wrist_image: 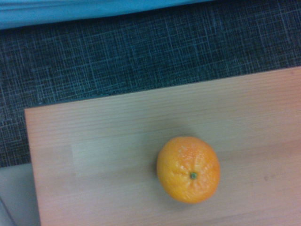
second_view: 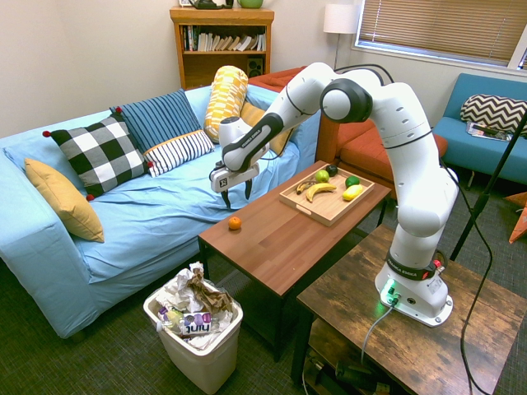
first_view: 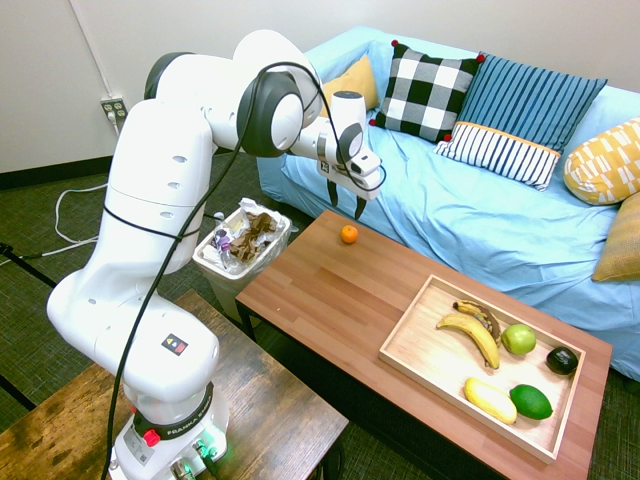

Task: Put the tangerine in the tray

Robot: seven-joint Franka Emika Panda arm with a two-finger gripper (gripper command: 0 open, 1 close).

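Where table (first_view: 330, 300) ends, dark carpet begins, then blue sofa (first_view: 470, 215).

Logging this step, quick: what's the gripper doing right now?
Gripper: jaws open, holding nothing, above the tangerine on the table.

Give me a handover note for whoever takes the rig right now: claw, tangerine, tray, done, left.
Claw: open, empty, pointing down, hanging just above the tangerine.
Tangerine: on the coffee table near its corner by the sofa, untouched.
Tray: at the table's other end, holding bananas, a green apple and other fruit, with bare wood near its closer end.
Done: approach only.
Left: lower, grasp, carry across, release in the tray.
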